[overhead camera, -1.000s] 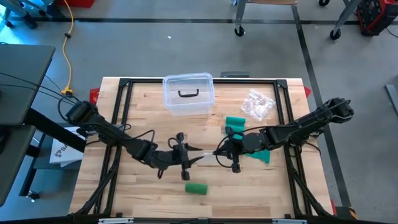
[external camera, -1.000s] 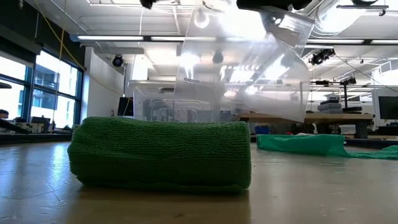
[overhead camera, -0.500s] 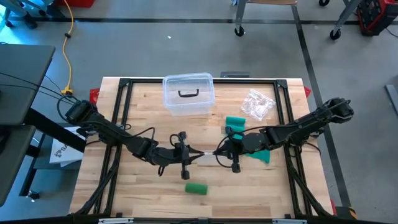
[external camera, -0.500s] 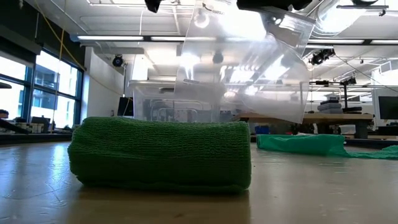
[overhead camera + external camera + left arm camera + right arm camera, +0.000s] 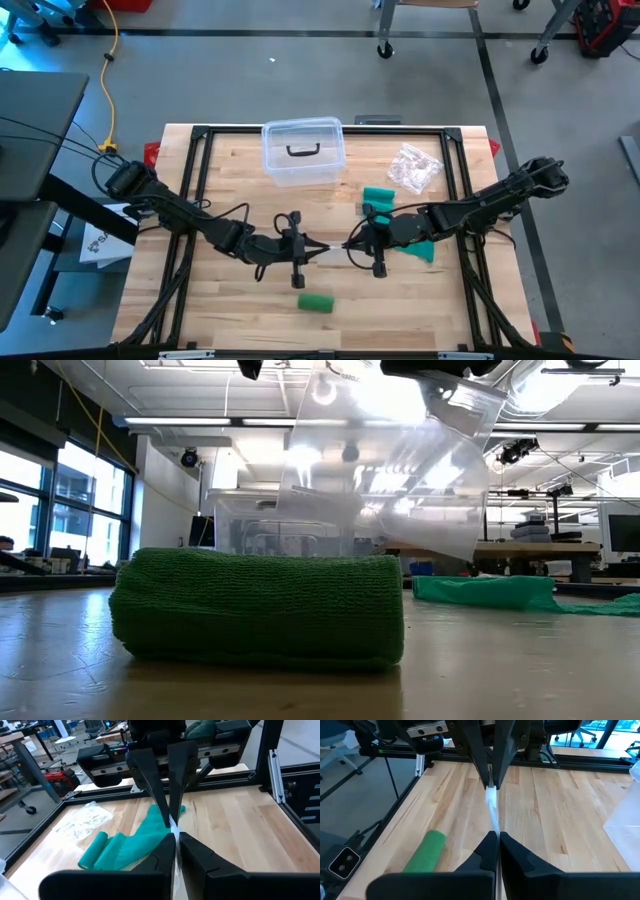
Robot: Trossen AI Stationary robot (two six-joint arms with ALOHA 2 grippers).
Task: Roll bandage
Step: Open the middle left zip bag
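1. Counter (image 5: 240, 190): wooden, carrying a clear lidded bin (image 5: 303, 152).
2. Clear plastic bag (image 5: 390, 460): suspended mid-counter, left hand (image 5: 308, 247) and right hand (image 5: 350, 246) each clamped on an edge.
3. Rolled green bandage (image 5: 316, 303): lying near the front edge.

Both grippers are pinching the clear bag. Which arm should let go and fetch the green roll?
Left, probably. The left gripper hangs nearer the green roll, while the right gripper, shut on the clear bag, sits farther across.
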